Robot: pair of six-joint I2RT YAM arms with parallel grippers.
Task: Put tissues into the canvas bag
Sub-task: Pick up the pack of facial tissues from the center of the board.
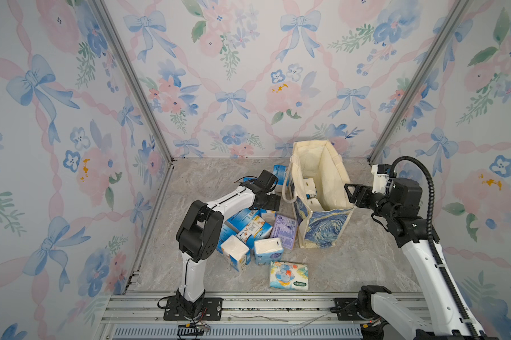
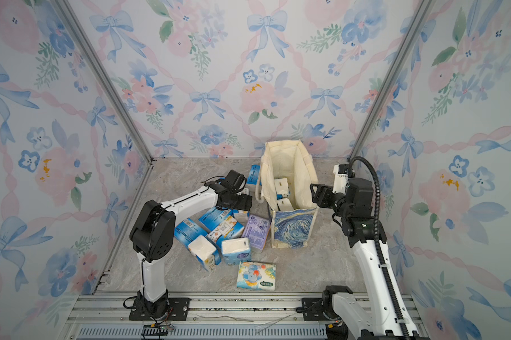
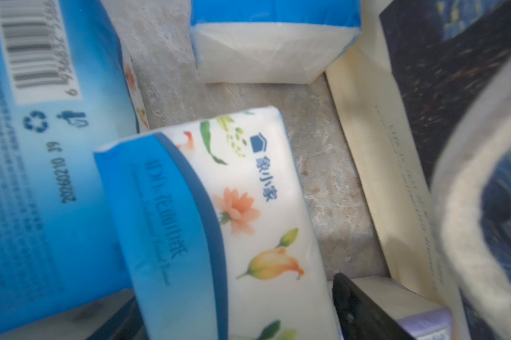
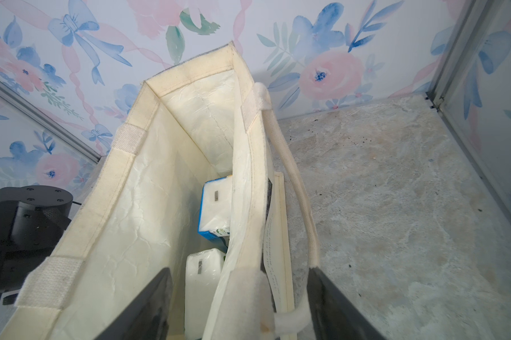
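Your canvas bag [image 1: 325,226] upright at 2 o'clock from the loose tissues [image 1: 267,250], packs [image 4: 216,206] inside, left gripper [image 1: 270,204] spread around a floral pack [image 3: 248,220] — right gripper [image 1: 350,192] spread astride the bag's 3 o'clock wall

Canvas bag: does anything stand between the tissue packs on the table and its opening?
Nothing visible does. The canvas bag stands open; the right tool only straddles its right wall, and the packs inside lie low.
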